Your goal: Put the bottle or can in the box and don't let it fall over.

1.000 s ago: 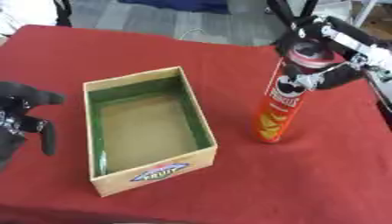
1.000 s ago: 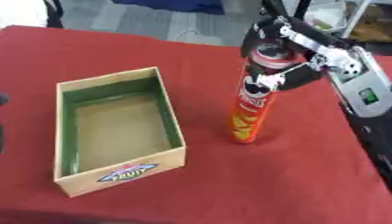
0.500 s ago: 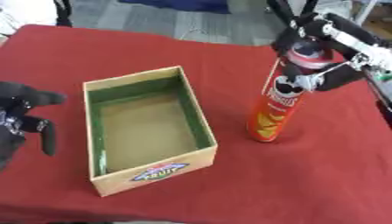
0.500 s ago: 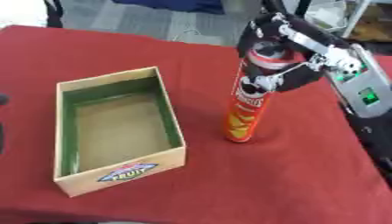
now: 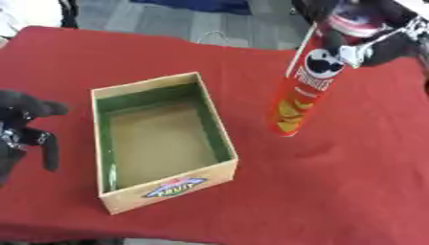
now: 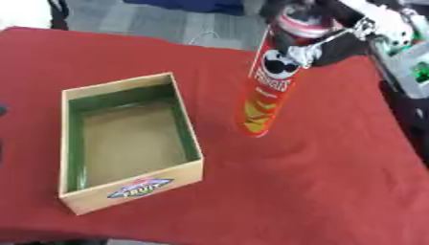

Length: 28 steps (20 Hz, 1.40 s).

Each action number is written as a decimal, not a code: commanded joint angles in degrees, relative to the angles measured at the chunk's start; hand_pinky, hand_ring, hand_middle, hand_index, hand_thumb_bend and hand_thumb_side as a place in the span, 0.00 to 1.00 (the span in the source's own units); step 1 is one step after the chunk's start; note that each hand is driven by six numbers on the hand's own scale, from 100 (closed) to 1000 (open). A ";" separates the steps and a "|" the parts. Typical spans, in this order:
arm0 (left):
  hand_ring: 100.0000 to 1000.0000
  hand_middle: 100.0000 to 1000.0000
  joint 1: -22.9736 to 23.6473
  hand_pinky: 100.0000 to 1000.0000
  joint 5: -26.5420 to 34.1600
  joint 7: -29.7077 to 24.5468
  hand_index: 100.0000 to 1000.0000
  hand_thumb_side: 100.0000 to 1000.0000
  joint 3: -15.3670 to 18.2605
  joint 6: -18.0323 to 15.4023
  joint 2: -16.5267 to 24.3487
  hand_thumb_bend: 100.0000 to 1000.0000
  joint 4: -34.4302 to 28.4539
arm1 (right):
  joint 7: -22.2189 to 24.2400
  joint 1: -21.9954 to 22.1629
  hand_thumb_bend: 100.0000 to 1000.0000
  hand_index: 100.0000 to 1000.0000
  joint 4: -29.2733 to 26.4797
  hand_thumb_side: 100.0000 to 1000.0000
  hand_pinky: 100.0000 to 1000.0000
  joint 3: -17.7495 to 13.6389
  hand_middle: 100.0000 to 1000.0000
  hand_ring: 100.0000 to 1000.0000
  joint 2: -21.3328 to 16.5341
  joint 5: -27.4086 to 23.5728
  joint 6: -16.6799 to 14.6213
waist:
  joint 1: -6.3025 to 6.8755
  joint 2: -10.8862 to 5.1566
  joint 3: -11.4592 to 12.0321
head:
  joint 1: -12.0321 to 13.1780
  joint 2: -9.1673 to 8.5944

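A tall red Pringles can [image 5: 301,91] hangs slightly tilted over the red table, its base just above the cloth to the right of the box. My right hand [image 5: 368,40] comes in from the upper right, its fingers curled round the can's top part. The open wooden box [image 5: 159,139] with a green inside and a fruit label on its near wall lies left of centre, with nothing in it. At the left edge my left hand [image 5: 21,129] rests beside the box, its fingers relaxed and holding nothing.
A red cloth covers the table [image 5: 335,191]. Grey floor and dark objects lie beyond the far edge. In the right eye view a grey device [image 6: 411,67] sits at the right edge.
The can has been lifted off the cloth and carried a little up and away. The box and table have not shifted, so the camera stayed still. My left hand stays put.
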 commanded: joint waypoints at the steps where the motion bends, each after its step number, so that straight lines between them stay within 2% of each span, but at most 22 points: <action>1: 0.85 0.70 -0.73 0.38 0.31 -0.18 0.84 0.53 -0.32 0.64 0.56 0.00 -1.13 | 2.98 -2.68 0.00 0.25 -2.51 0.00 0.00 0.02 0.17 0.30 -2.56 -4.35 -1.68 | 0.01 -1.46 0.17 | -0.52 0.43; 6: 0.85 0.70 -1.35 0.38 0.42 -0.83 0.84 0.54 -1.41 2.39 -0.10 0.00 -1.13 | 2.96 -5.81 0.00 0.25 -4.47 0.00 0.00 1.82 0.17 0.30 -1.19 -8.32 0.18 | -0.44 -1.91 1.10 | -1.77 1.29; 12: 0.85 0.70 -2.65 0.37 -0.33 -2.61 0.84 0.54 -3.28 5.06 -1.54 0.00 -1.13 | 3.15 -8.17 0.00 0.25 -5.58 0.00 0.00 4.41 0.17 0.31 1.72 -9.86 0.22 | -1.05 -2.19 3.14 | -4.04 2.23; 19: 0.85 0.70 -4.99 0.37 -0.40 -3.17 0.84 0.54 -5.47 7.79 -3.25 0.00 -1.13 | 3.59 -9.21 0.00 0.25 -4.59 0.00 0.00 6.92 0.17 0.31 4.55 -8.67 -1.88 | -2.13 -1.72 6.83 | -8.28 2.32; 28: 0.85 0.70 -7.45 0.37 -0.83 -3.18 0.84 0.54 -7.75 10.38 -5.01 0.00 -1.13 | 0.85 -10.79 0.00 0.25 2.06 0.00 0.00 8.43 0.17 0.31 7.42 -4.87 -6.60 | -3.27 -0.92 11.42 | -13.26 2.32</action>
